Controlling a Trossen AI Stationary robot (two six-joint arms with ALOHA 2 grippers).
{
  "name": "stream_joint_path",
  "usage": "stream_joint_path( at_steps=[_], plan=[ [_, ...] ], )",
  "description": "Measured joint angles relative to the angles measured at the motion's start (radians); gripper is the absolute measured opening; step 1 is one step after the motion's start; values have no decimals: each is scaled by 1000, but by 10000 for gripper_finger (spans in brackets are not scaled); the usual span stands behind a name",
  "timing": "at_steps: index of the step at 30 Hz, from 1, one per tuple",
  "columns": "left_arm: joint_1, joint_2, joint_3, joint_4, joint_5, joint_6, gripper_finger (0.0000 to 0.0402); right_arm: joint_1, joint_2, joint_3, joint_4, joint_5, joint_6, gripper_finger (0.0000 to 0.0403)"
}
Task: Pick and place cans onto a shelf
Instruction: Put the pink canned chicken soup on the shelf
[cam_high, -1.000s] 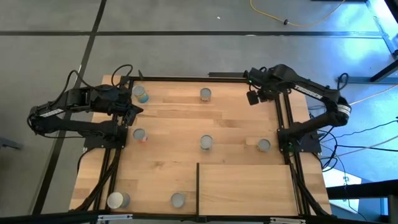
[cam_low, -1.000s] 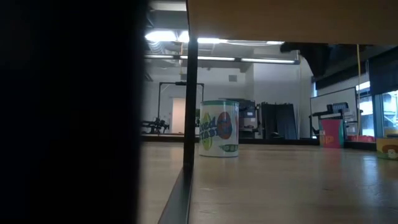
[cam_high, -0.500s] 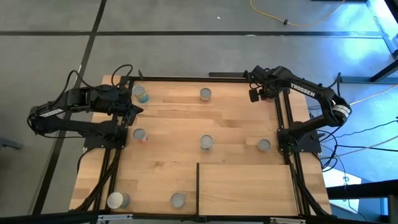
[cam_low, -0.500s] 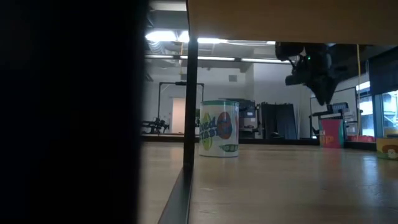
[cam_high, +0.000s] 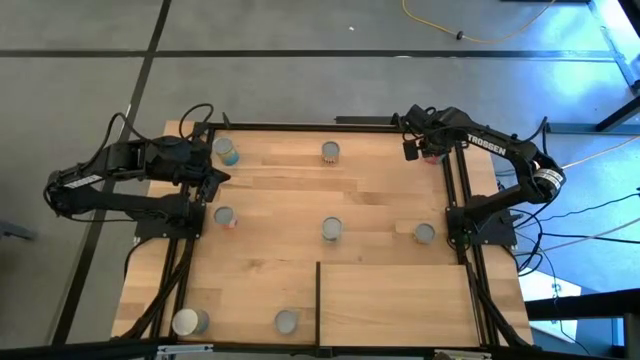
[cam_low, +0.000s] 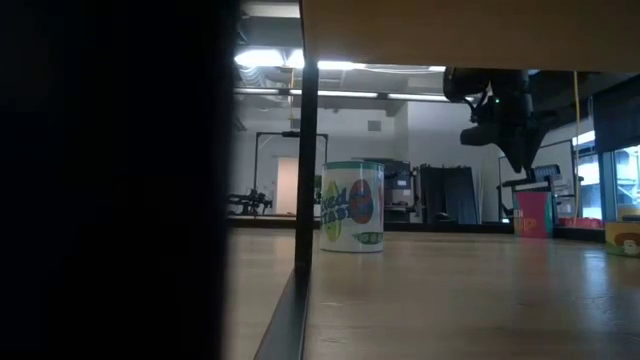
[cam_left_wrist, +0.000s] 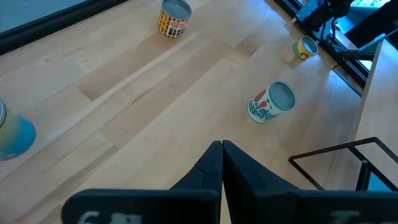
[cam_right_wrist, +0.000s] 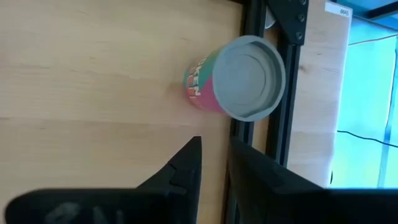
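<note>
From above, you are working the right gripper (cam_high: 414, 149) at the far right corner of the table (cam_high: 270, 250), hanging over a red-labelled can (cam_high: 433, 154) that is standing upright against the right-hand frame rail. That can is lying just to the gripper's outer side, toward the rail. The shelf (cam_high: 395, 300) is sitting at the near right corner, well apart, and no cans are showing on it. The left gripper (cam_high: 212, 178) is waiting at the far left, near a blue can (cam_high: 227, 151).

At table level, you are seeing the right gripper (cam_low: 512, 150) hanging clear above the wood, pointing down. A white can (cam_low: 352, 206) is standing mid-table.

In the left wrist view, the fingers (cam_left_wrist: 214, 168) are pressing together on nothing.

In the right wrist view, the fingers (cam_right_wrist: 189, 158) are standing apart and holding nothing. The red-labelled can (cam_right_wrist: 239, 78) is sitting ahead of the tips with its grey lid facing the camera, so its long axis is running vertically; you are probably needing to slide outward over it before lowering.
</note>
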Motion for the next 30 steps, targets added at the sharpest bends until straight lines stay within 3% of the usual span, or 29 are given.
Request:
stream_joint_path(
  at_steps=[11,30],
  plan=[
    [0,0,0,0,0,0,0,-19,25,0,13,1,45,82],
    [0,0,0,0,0,1,0,-55,177,0,77,88,49,82]
  ],
)
